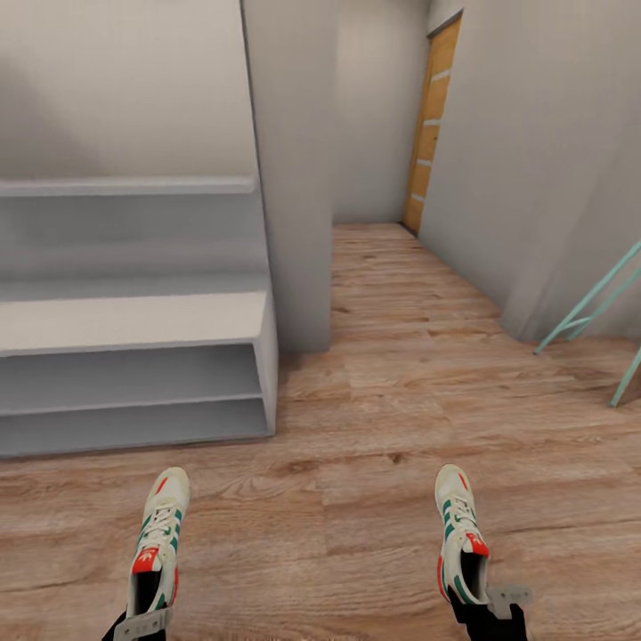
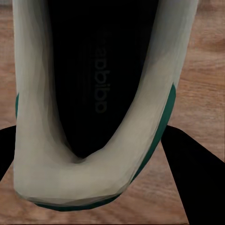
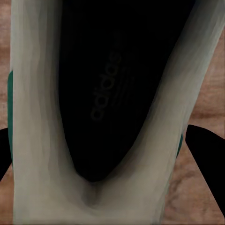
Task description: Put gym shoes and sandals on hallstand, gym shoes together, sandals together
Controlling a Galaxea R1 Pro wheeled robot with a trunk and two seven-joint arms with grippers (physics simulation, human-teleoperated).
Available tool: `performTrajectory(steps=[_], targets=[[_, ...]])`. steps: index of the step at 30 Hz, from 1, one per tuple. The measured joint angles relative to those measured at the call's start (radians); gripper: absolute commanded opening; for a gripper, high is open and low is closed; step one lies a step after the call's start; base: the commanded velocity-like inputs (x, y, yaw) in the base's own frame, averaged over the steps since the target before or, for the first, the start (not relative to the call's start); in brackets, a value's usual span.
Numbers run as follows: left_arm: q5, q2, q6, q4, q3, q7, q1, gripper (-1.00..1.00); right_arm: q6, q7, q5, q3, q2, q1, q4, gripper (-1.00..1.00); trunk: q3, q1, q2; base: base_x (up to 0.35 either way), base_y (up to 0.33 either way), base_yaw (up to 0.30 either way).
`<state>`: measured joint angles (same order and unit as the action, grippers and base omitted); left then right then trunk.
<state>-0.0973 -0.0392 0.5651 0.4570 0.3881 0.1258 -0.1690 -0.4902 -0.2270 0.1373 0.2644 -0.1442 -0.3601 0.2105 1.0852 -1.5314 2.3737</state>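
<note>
Two cream-white gym shoes with green stripes and red tongues point away from me, low in the head view. My left gripper (image 1: 141, 625) is shut on the heel of the left gym shoe (image 1: 158, 543). My right gripper (image 1: 488, 607) is shut on the heel of the right gym shoe (image 1: 460, 539). In the left wrist view, black fingers (image 2: 199, 180) flank that shoe's heel collar (image 2: 42, 150). The right wrist view shows the other collar (image 3: 37, 140) between dark fingers (image 3: 208, 150). The pale grey hallstand (image 1: 133, 320) stands ahead to the left, its bench top and lower tiers bare. The sandals are out of view.
The wood-plank corridor floor (image 1: 401, 356) runs ahead to a wooden door (image 1: 434, 125) at the far end. A grey wall pillar (image 1: 298, 178) adjoins the hallstand's right end. Mint-green frame legs (image 1: 592, 307) lean at the right wall.
</note>
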Motion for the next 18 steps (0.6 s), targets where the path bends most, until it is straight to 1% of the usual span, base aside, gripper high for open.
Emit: performTrajectory(steps=[5,9,12,18], targets=[[0.0,0.0,0.0,0.0,0.001,0.0,0.0,-1.0,0.0,0.0,0.0,0.0,0.0,0.0,0.0,-1.0,0.0,0.0,0.0,-0.138,0.296,0.275],[0.0,-0.001,0.0,0.0,0.001,0.0,0.0,-1.0,0.0,0.0,0.0,0.0,0.0,0.0,0.0,-1.0,0.0,0.0,0.0,-0.047,0.301,0.244],[0.0,-0.001,0.0,0.0,0.001,0.0,0.0,-1.0,0.0,0.0,0.0,0.0,-0.001,0.0,0.0,-1.0,0.0,0.0,0.0,-0.01,0.305,0.087],[0.0,-0.001,0.0,0.0,0.001,0.0,0.0,-1.0,0.0,0.0,-0.001,0.0,-0.004,0.0,0.0,-1.0,0.0,0.0,0.0,-0.002,0.306,0.013]])
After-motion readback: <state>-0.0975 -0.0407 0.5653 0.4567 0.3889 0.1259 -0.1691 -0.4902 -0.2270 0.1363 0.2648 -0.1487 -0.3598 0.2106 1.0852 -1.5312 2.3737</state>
